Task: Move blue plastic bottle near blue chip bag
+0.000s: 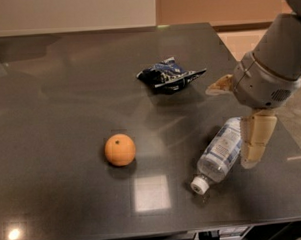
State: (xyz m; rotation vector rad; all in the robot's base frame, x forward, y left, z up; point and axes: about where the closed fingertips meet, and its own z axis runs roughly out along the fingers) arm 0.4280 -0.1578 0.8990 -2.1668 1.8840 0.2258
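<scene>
The blue plastic bottle lies on its side on the dark table, at the front right, white cap toward the front edge. The blue chip bag lies crumpled farther back, toward the table's middle right. My gripper hangs over the far end of the bottle, coming in from the right. It is open: one tan finger points left toward the bag, the other finger points down just right of the bottle. It holds nothing.
An orange sits on the table, left of the bottle. The table's right edge runs close behind the gripper, and the front edge is just below the bottle cap. A wall stands beyond the far edge.
</scene>
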